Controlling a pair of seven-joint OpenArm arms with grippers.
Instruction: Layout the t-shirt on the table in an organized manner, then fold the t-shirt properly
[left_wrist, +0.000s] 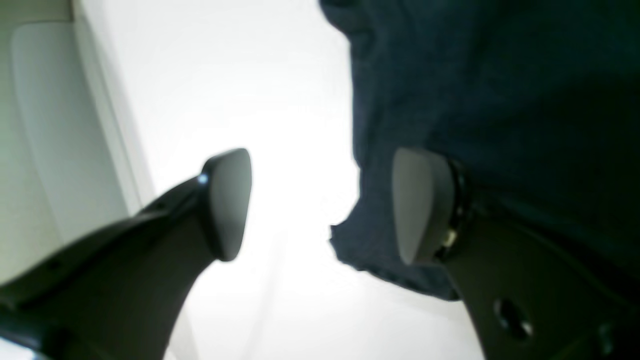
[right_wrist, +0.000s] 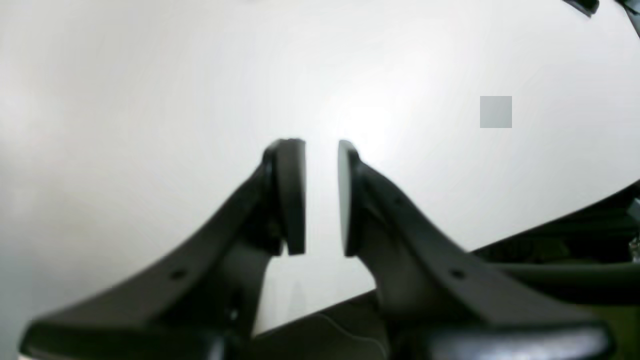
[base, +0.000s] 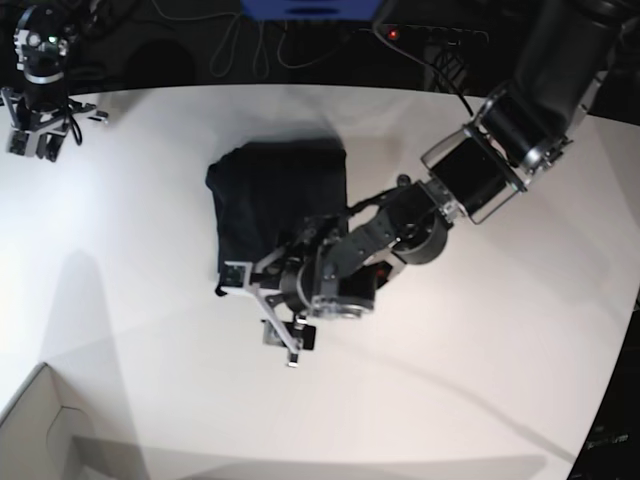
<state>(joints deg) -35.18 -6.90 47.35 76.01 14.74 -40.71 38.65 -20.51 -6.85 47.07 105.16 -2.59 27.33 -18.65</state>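
Note:
The black t-shirt (base: 275, 205) lies folded into a compact rectangle on the white table (base: 480, 380), left of centre. My left gripper (base: 265, 312) hovers at the shirt's near corner, partly open. In the left wrist view the left gripper (left_wrist: 325, 205) holds nothing; the t-shirt (left_wrist: 500, 90) lies behind the right-hand finger (left_wrist: 420, 205), a corner of it poking into the gap. My right gripper (base: 35, 140) is parked at the far left table edge, away from the shirt. In its wrist view the right gripper (right_wrist: 321, 197) shows a narrow gap, nothing inside, above bare table (right_wrist: 150, 100).
A white cardboard box corner (base: 40, 430) sits at the near left. Cables and a blue object (base: 300, 8) lie beyond the table's far edge. The left arm's bulky links (base: 500, 150) stretch in from the far right.

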